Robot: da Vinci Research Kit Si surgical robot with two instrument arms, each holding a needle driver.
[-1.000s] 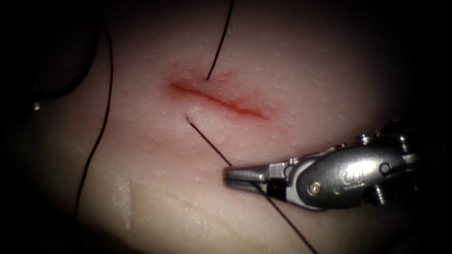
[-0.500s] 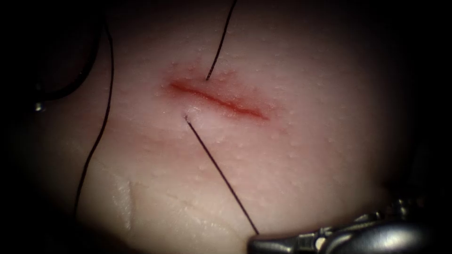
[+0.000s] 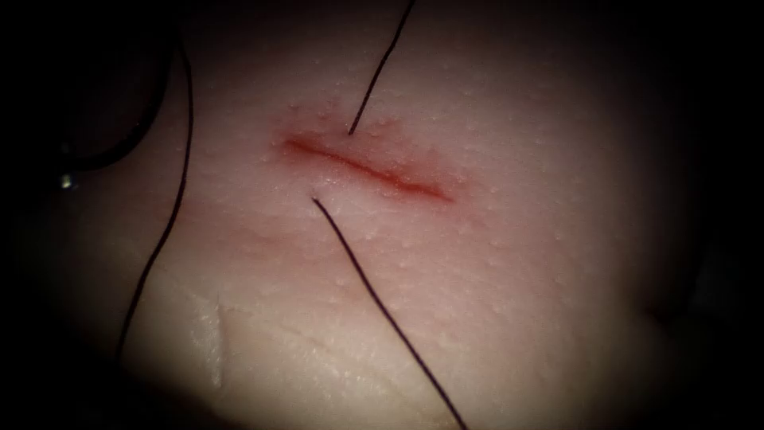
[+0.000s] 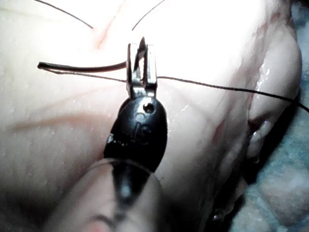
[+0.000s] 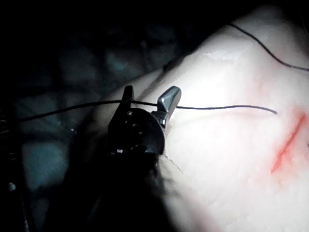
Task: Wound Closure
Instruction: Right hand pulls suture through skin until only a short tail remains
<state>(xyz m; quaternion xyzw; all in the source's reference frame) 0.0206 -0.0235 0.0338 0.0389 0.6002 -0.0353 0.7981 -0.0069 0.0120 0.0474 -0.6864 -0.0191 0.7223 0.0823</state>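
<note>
The right claw has moved off. A second ago it lay low to the right of the cut (image 3: 370, 169), across the thread (image 3: 382, 310). Half a second ago it was at the bottom edge of the endoscope view. The thread ran straight to it then and now hangs in a slight curve. It comes out of the tissue (image 3: 517, 263) just below the cut's left end and runs down to the right. A second strand goes in just above the cut, and a long loop lies well off to the left.

In the right wrist view the right claw (image 5: 148, 96) stands over the tissue's edge (image 5: 231, 164), well away from the cut (image 5: 287, 145). Its jaws are wide apart and grip nothing. The thread (image 5: 217, 107) passes through the gap between them.

In the left wrist view the left claw (image 4: 141, 58) points along its shaft over the tissue (image 4: 217, 43). Its jaws are closed on the needle (image 4: 82, 67), near one end of the curve, though I can't tell which end. The rest of the needle sticks out sideways, clear of the tissue. The thread (image 4: 227, 87) trails across behind the jaws.
</note>
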